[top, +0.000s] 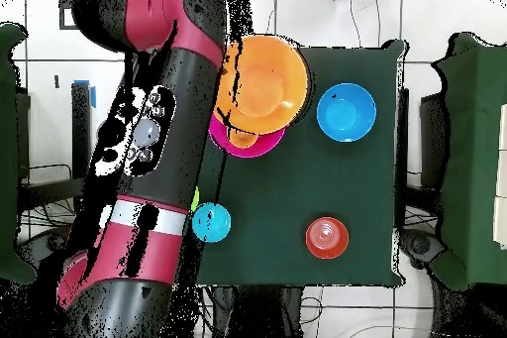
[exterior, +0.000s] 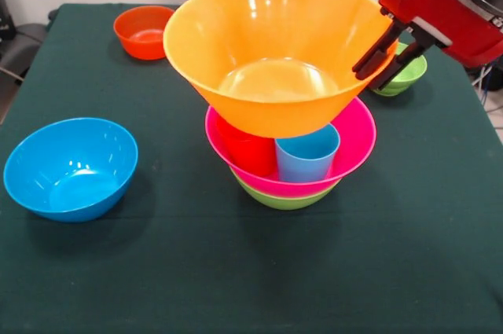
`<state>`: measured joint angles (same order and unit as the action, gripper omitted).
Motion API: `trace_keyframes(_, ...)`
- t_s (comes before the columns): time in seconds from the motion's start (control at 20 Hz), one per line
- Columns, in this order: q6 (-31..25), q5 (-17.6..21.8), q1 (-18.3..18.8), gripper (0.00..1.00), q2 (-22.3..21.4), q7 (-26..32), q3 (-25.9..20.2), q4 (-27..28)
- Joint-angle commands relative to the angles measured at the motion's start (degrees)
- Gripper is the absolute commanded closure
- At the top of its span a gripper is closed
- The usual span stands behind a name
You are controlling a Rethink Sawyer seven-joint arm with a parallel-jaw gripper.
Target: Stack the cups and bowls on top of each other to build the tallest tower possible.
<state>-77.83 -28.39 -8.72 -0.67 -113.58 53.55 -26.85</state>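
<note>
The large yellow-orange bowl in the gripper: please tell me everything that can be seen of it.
The yellow-orange bowl is large, round and glossy, apparently plastic, with sloping walls, a small flat bottom and nothing inside. It is upright, slightly tilted. The gripper pinches its rim, one of the dark fingers on the inner face and one on the outer. Its base is over the pink bowl, just above or touching the red cup and the light blue cup standing there.
</note>
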Motion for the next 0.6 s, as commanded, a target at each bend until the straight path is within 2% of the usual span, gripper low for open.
trace_keyframes(0.05, 3.7, 6.13, -1.19, 1.0, -1.77, 7.15, -7.97, -7.15)
trace_keyframes(0.6, 5.03, 7.41, -1.39, 1.0, -2.48, 6.64, -10.41, -8.82)
